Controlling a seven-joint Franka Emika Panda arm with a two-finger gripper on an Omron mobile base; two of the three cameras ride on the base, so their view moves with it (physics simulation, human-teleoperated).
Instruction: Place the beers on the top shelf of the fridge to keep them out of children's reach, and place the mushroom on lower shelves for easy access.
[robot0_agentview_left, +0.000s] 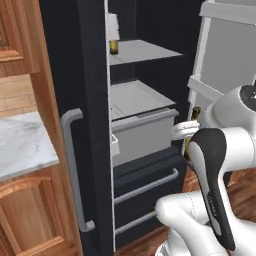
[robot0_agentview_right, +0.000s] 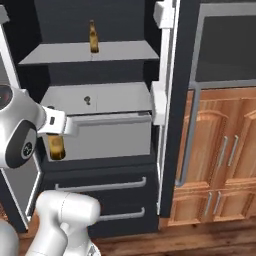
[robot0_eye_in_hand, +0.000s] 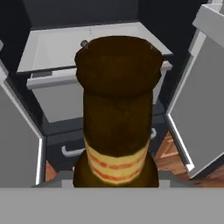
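the gripper (robot0_agentview_right: 56, 131) holds one beer bottle (robot0_agentview_right: 56, 146) by its upper part, the jaws closed around the glass; in the hand view the bottle (robot0_eye_in_hand: 117, 113) stands right in front of the camera, its dark cap uppermost and its yellow label with red marks low down. the held bottle hangs upright in front of the fridge (robot0_agentview_left: 90, 75), outside the open compartment, level with the front of the grey drawer (robot0_agentview_right: 112, 135) and just off that drawer's corner. the second beer (robot0_agentview_right: 93, 37) stands upright on the top shelf (robot0_agentview_right: 120, 51) inside the fridge, well above the held one. the mushroom (robot0_agentview_right: 87, 100) sits on the lower shelf (robot0_agentview_right: 125, 97), the panel directly above the drawer, near the shelf's middle seam. both fridge doors stand open to either side; the door with the grey tubular handle (robot0_agentview_left: 70, 165) is beside a wooden cabinet (robot0_agentview_left: 20, 35) and a marble counter (robot0_agentview_left: 22, 142).
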